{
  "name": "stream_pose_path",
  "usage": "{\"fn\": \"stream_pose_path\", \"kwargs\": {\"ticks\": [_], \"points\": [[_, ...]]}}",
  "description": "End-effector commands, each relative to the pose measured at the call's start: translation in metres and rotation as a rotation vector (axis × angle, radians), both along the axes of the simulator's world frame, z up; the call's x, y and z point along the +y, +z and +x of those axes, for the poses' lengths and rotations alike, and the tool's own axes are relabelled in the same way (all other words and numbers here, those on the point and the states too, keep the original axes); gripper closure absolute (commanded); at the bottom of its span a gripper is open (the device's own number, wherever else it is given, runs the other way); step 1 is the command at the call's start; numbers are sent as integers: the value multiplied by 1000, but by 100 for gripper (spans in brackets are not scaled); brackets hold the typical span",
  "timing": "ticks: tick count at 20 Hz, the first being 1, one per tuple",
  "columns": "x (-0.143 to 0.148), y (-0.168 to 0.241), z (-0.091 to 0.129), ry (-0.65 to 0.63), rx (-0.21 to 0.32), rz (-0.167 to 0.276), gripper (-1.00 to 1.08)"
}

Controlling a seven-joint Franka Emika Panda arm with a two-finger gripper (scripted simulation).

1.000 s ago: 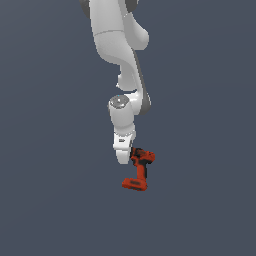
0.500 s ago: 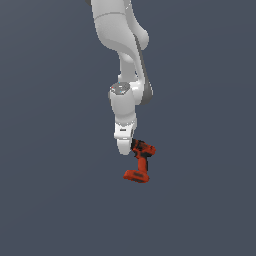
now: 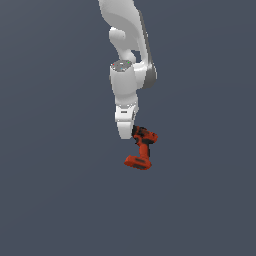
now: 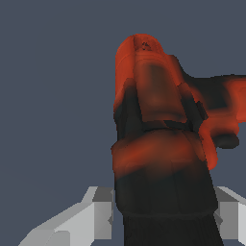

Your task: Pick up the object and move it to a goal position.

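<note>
The red-orange drill (image 3: 142, 148) with black chuck and trim hangs in the air below the white wrist in the exterior view, battery base (image 3: 138, 162) lowest. My gripper (image 3: 132, 133) is shut on the drill's top end, by the black chuck. In the wrist view the drill (image 4: 153, 96) fills the middle. Its black part sits between my two pale fingers (image 4: 89, 214), which press on it from both sides; my gripper (image 4: 163, 214) is there. The fingertips are mostly hidden in the exterior view.
The white arm (image 3: 127, 55) comes down from the top of the exterior view. Plain dark grey-blue ground (image 3: 50, 200) lies all around. No other object or marker shows.
The arm has lifted the drill upward and a little to the exterior view's right. The grip on the drill is the same.
</note>
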State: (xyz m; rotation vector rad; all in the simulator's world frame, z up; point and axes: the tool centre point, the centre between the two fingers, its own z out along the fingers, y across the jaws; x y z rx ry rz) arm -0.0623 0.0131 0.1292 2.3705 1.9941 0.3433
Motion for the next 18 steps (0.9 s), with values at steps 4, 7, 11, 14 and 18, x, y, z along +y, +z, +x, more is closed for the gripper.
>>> {"fn": "stream_pose_path", "kwargs": {"ticks": [4,7,11,14,18], "points": [[2,32,-14,1,-5,-3,108],[3,44,-21,1,-5,-3,108],[4,57,-28,1,-4,-2,108],[5,65,-32,1,-4,-2,108],[5,72,-36,2,-4,0,108]]}}
